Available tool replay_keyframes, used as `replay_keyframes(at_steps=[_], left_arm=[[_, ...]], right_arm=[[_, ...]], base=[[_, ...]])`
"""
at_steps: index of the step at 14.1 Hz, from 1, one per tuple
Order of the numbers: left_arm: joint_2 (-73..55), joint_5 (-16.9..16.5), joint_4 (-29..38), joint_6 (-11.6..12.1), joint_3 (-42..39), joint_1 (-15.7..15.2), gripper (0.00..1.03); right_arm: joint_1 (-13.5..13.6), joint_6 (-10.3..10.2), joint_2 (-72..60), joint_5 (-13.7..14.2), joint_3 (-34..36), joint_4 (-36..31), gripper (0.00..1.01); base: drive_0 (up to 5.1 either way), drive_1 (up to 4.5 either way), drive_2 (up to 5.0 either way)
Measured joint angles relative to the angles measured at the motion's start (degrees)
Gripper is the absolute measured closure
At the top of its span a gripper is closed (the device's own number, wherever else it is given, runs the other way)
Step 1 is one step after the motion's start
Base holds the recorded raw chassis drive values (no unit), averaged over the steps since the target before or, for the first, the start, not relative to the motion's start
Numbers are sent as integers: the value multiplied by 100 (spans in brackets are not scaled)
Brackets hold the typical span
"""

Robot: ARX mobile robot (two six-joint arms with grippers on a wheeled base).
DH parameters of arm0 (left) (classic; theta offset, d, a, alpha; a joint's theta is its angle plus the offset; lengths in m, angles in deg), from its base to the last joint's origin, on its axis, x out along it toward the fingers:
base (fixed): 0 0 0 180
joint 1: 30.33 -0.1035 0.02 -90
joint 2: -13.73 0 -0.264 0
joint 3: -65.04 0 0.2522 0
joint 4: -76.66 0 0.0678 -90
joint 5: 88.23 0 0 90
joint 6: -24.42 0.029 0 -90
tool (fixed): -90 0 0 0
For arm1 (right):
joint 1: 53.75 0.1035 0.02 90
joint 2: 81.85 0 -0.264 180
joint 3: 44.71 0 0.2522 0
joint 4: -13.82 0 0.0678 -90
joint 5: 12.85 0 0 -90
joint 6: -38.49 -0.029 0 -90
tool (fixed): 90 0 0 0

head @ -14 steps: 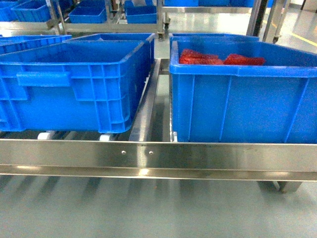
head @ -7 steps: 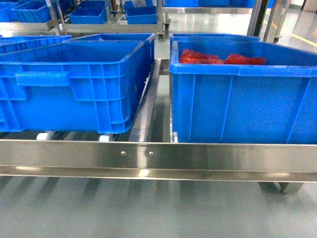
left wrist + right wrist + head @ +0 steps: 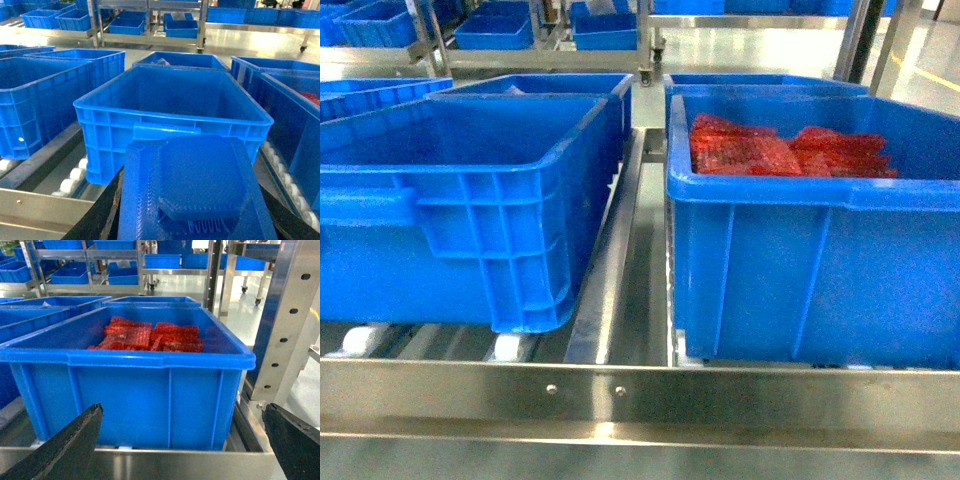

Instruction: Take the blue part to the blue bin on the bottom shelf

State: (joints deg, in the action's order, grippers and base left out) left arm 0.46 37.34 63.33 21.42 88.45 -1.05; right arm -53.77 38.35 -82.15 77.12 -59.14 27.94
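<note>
Bottom shelf [image 3: 720, 400] of a steel rack, seen from the front, with its flat riveted front rail across the lower edge of the head view and small white rollers [image 3: 508, 347] beneath the bins. At left, a blue bin [image 3: 470, 200] stands on the rollers; its interior, as far as visible, holds nothing. In the left wrist view the same bin [image 3: 170, 107] lies directly ahead, and the blue part [image 3: 200, 185], a flat textured piece with a raised octagonal centre, fills the foreground between the dark fingers of the left gripper [image 3: 195, 220], which grasps it just short of the bin's near wall. A steel divider rail [image 3: 615, 260] runs back between the two front bins. At right, a second blue bin [image 3: 810, 250] holds red parts [image 3: 770, 150]. The right gripper [image 3: 180, 440] faces this bin's front wall with its dark fingers [image 3: 65, 445] spread wide and nothing between them. A perforated steel upright [image 3: 290, 315] stands at far right.
</note>
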Motion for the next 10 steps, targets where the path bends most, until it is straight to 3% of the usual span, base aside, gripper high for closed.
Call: replay_keyframes(at_steps=[10], left_arm=[[-7,0,4,0,0,4,60]], right_arm=[[0,0,0,0,0,-20,3]], base=[[5,415,-405]])
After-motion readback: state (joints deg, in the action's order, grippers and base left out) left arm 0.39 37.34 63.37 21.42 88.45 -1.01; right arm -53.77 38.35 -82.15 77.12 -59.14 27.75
